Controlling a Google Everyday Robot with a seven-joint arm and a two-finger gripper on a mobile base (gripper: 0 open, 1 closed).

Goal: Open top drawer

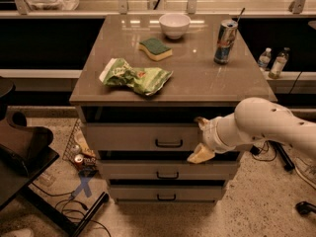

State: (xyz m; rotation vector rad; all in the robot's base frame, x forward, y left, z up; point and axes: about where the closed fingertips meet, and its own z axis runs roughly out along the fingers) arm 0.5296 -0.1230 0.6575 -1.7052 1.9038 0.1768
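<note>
The top drawer (133, 136) is the widest grey-beige front, right under the tabletop, with a small black bar handle (169, 143). A dark gap shows between its upper edge and the tabletop. My gripper (200, 138) comes in from the right on a white arm (266, 122) and sits against the drawer front, just right of the handle. It is open, with one fingertip (201, 121) near the drawer's top edge and the other (199, 155) at its bottom edge. Nothing is in it.
Two narrower drawers (167, 171) (167, 193) lie below. On the tabletop (197, 78) lie a green chip bag (134, 76), a sponge (155, 48), a white bowl (174, 24) and a can (225, 41). Cans and wires (79, 159) litter the floor at left, beside a dark chair (22, 149).
</note>
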